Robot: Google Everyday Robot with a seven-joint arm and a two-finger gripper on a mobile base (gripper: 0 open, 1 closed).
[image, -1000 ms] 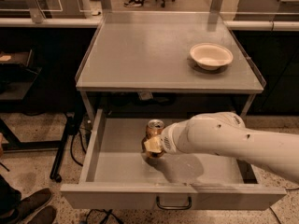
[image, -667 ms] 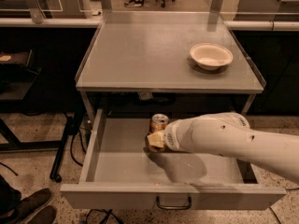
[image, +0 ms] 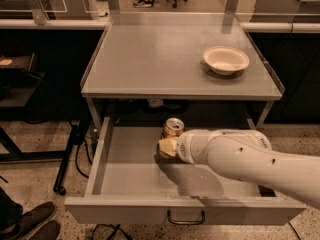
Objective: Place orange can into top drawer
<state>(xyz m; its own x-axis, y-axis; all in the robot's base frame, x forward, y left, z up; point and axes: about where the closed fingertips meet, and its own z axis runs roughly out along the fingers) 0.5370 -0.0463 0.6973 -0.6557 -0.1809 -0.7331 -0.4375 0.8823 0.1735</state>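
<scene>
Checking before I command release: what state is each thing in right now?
wide shallow grey metal top drawer: pulled open.
small coppery orange drink can: upright inside the drawer, gripped low on its body; cannot tell whether it touches the drawer bottom.
tool: inside the open drawer, shut on the can.
shallow white bowl: upright, empty, on the grey tabletop.
</scene>
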